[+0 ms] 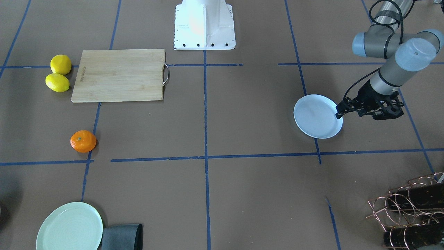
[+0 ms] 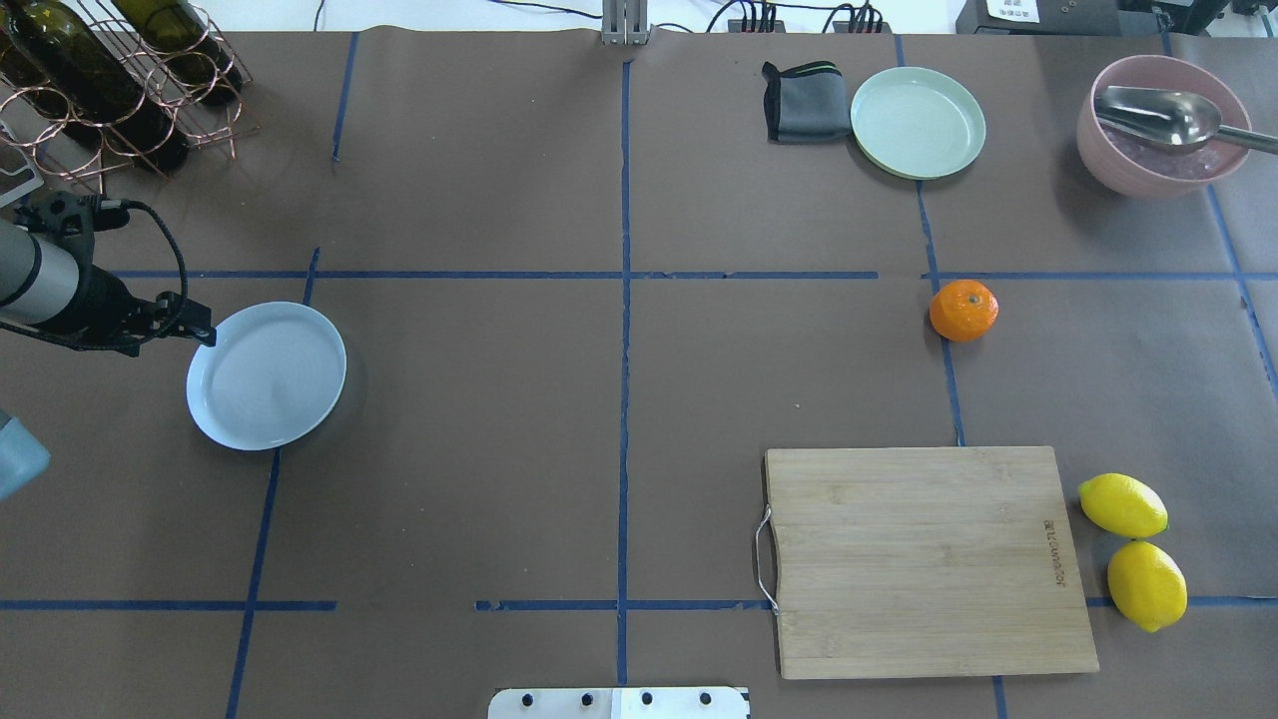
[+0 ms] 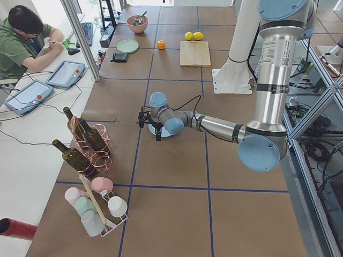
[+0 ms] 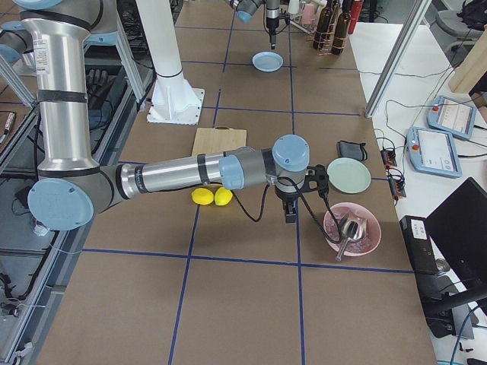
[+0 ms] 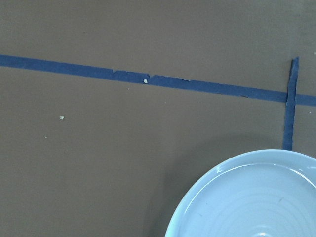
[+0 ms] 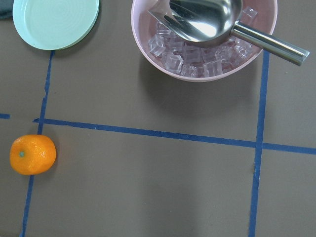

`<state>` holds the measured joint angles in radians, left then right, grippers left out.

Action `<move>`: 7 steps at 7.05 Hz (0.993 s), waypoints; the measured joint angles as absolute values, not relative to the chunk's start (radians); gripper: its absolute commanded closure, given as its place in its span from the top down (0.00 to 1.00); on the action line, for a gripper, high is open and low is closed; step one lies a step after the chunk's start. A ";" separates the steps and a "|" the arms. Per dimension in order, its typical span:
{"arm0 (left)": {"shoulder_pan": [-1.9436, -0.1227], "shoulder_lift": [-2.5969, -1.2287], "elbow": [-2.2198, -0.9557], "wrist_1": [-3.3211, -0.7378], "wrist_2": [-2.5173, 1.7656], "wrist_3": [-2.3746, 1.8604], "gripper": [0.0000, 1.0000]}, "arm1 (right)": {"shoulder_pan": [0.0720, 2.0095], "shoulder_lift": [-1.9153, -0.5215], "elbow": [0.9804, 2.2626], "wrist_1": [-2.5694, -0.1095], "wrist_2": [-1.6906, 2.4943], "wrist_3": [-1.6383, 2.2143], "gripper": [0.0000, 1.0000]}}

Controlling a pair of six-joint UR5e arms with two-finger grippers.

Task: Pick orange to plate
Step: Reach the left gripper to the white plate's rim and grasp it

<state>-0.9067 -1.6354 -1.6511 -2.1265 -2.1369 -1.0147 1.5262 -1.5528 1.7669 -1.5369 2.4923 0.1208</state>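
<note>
The orange lies alone on the brown table on the robot's right half, also seen as the orange and the orange at the right wrist view's lower left. The pale bluish-white plate sits far off on the left half, empty. My left gripper hangs at that plate's outer rim; it is wide open. The left wrist view holds only part of the plate. My right gripper shows only in the exterior right view, hovering near the pink bowl, and it is wide open.
A wooden cutting board and two lemons lie at the near right. A pale green plate, a grey cloth and a pink bowl with ice and a scoop stand far right. A wine rack stands far left.
</note>
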 measured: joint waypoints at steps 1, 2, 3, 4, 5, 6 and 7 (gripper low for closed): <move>-0.880 -1.635 -1.648 -2.126 -2.105 -1.015 1.00 | 1.526 -1.552 1.768 -1.537 2.503 0.122 1.00; -0.856 -1.634 -1.646 -2.126 -2.085 -1.014 0.88 | 1.526 -1.552 1.769 -1.538 2.510 0.123 1.00; -0.840 -1.633 -1.644 -2.126 -2.071 -1.014 0.70 | 1.526 -1.552 1.769 -1.539 2.513 0.123 1.00; -0.829 -1.633 -1.641 -2.125 -2.064 -1.014 0.60 | 1.526 -1.552 1.769 -1.540 2.514 0.123 1.00; -0.822 -1.633 -1.637 -2.125 -2.060 -1.013 0.47 | 1.526 -1.552 1.769 -1.540 2.514 0.123 1.00; -0.820 -1.633 -1.635 -2.125 -2.059 -1.012 0.36 | 1.526 -1.552 1.770 -1.540 2.514 0.123 1.00; -0.820 -1.632 -1.637 -2.125 -2.059 -1.011 0.30 | 1.526 -1.552 1.772 -1.542 2.515 0.123 1.00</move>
